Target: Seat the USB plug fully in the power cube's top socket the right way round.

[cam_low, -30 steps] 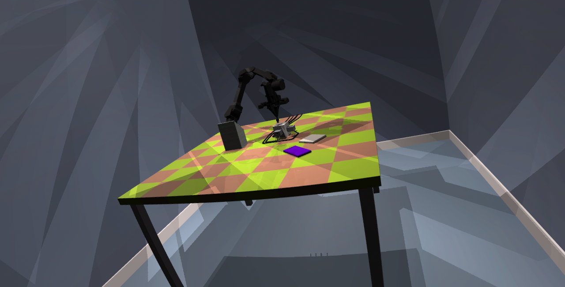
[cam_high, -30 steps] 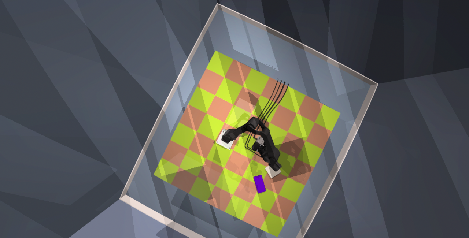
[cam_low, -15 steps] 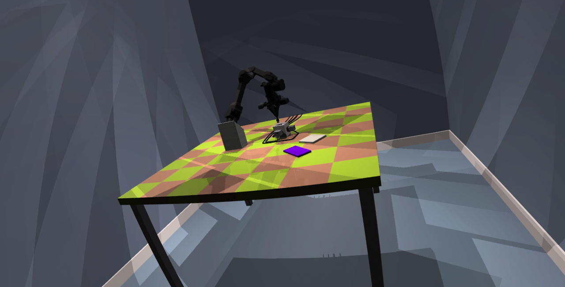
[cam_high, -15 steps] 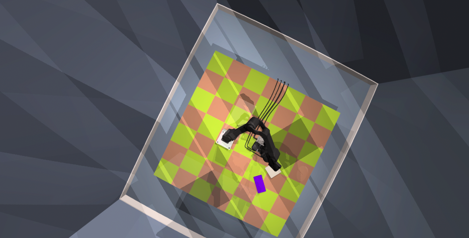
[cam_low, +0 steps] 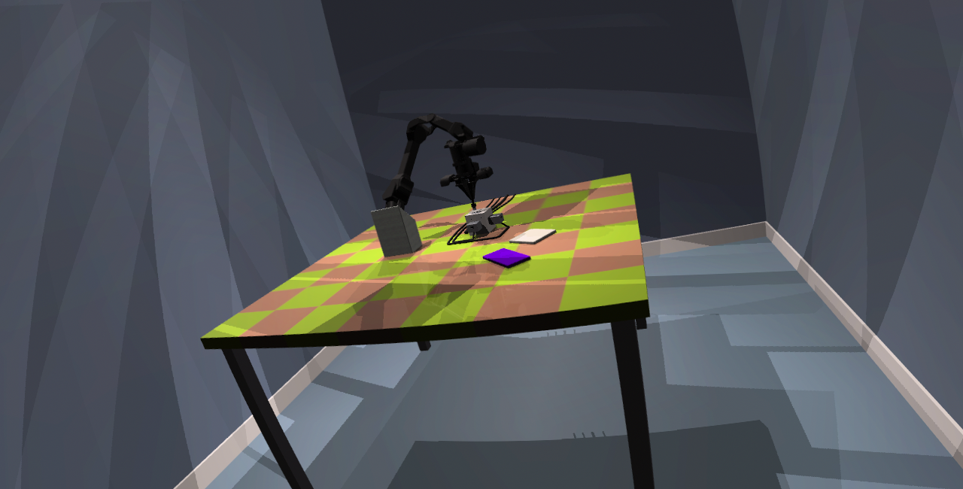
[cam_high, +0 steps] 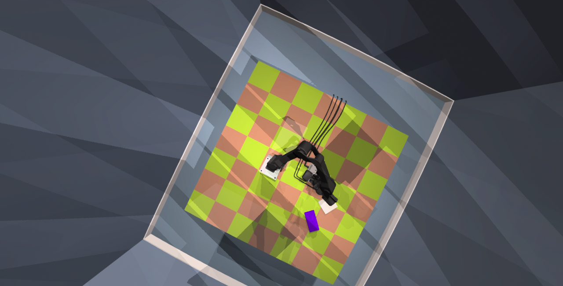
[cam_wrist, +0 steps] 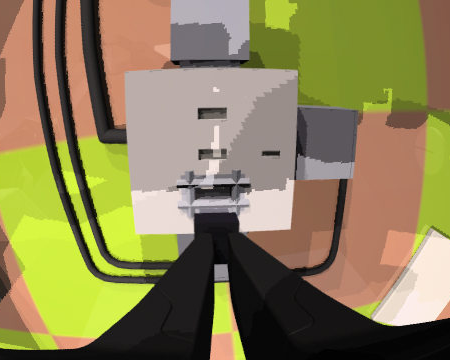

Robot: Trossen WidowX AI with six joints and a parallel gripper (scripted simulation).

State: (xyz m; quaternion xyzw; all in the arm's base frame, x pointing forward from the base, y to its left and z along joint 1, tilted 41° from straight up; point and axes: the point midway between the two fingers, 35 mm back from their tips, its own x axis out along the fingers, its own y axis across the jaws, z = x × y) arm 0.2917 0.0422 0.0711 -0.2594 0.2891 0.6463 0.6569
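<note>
The pale power cube [cam_high: 312, 168] [cam_low: 478, 218] [cam_wrist: 160, 100] stands on the table. In the wrist view its top shows slots and one socket [cam_wrist: 213, 192] with a raised metal frame around a dark opening. My gripper [cam_low: 473, 203] [cam_wrist: 219, 246] points down over the cube and is shut on the USB plug [cam_wrist: 216, 222], a small black block at the fingertips. In the wrist view the plug overlaps the cube's lower edge, just below the framed socket, and looks out of the opening. Its lower end, its height and which way round it faces are hidden.
Grey adapters [cam_wrist: 210, 35] [cam_wrist: 326, 140] stick out from the cube's sides. Black cables [cam_high: 327, 122] [cam_wrist: 92, 75] loop around it. A purple block [cam_high: 311, 221] [cam_low: 506, 257] and a white slab [cam_high: 327, 207] [cam_low: 533, 236] [cam_wrist: 425, 280] lie nearby on the checkered table.
</note>
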